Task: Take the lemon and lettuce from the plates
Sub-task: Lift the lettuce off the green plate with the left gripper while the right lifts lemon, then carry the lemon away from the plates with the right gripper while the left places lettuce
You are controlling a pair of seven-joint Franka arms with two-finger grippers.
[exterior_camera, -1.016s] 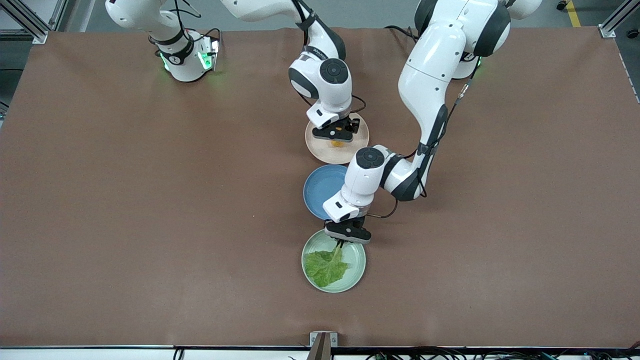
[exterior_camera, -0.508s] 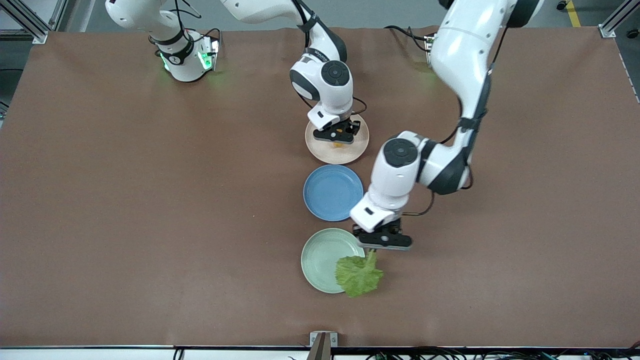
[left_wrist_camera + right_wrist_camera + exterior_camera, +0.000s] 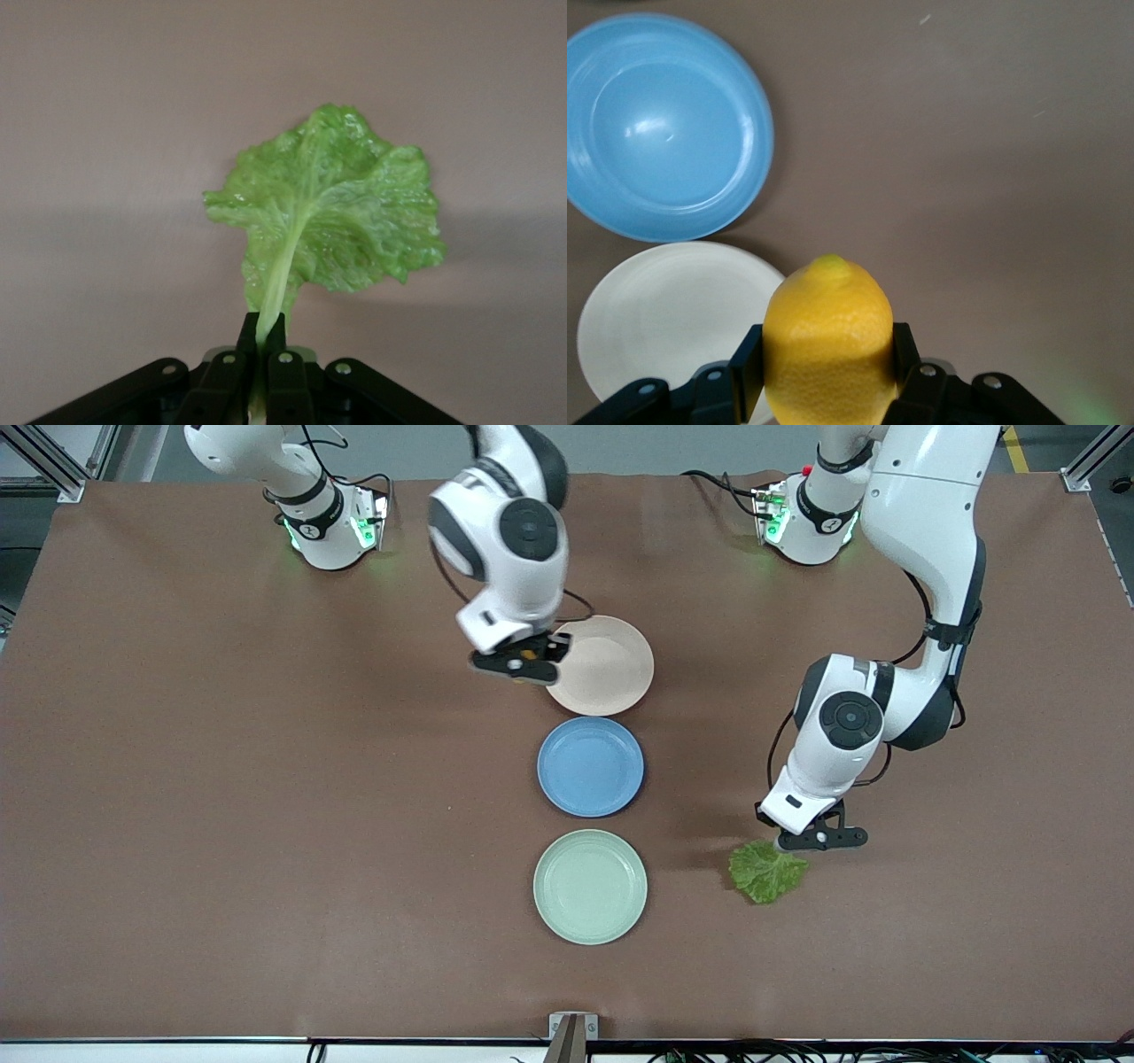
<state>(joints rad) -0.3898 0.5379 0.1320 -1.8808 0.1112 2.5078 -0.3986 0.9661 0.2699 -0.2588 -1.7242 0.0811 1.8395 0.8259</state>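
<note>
Lemon [image 3: 827,341]: clamped between the fingers of the right gripper [image 3: 523,662], in the air over the table beside the beige plate's rim, toward the right arm's end.
Lettuce [image 3: 767,871]: stem pinched in the left gripper [image 3: 817,838]; leaf hangs over bare table, well apart from the green plate, toward the left arm's end.
Beige plate [image 3: 611,682]: holds nothing; farthest from the front camera of the 3 plates.
Blue plate [image 3: 590,766]: holds nothing; between the other 2.
Green plate [image 3: 590,886]: holds nothing; nearest the front camera.
Table [image 3: 221,797]: brown cover; 3 plates in 1 line at mid-table.
</note>
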